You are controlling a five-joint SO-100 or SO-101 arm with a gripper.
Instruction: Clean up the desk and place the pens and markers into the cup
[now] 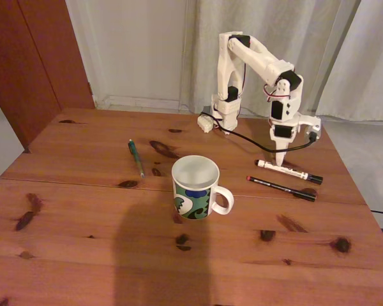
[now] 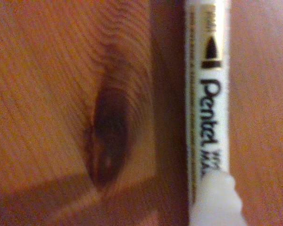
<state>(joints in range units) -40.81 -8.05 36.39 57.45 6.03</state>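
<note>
The hand (image 1: 280, 159) points straight down and its tip touches the white marker (image 1: 287, 171) near the marker's white end. I cannot tell if the hand is spread or clenched. In the wrist view a white finger (image 2: 217, 200) sits on the marker (image 2: 208, 94), beside a dark knot (image 2: 108, 136) in the wood. The marker lies on the table (image 1: 70, 210). The black pen (image 1: 281, 187) lies just in front of it. The cup (image 1: 196, 187) stands in the middle. The green pen (image 1: 136, 157) lies to the left of the cup.

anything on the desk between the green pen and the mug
No. In the fixed view the stretch of desk between the green pen and the mug is bare wood with dark knots.
</note>
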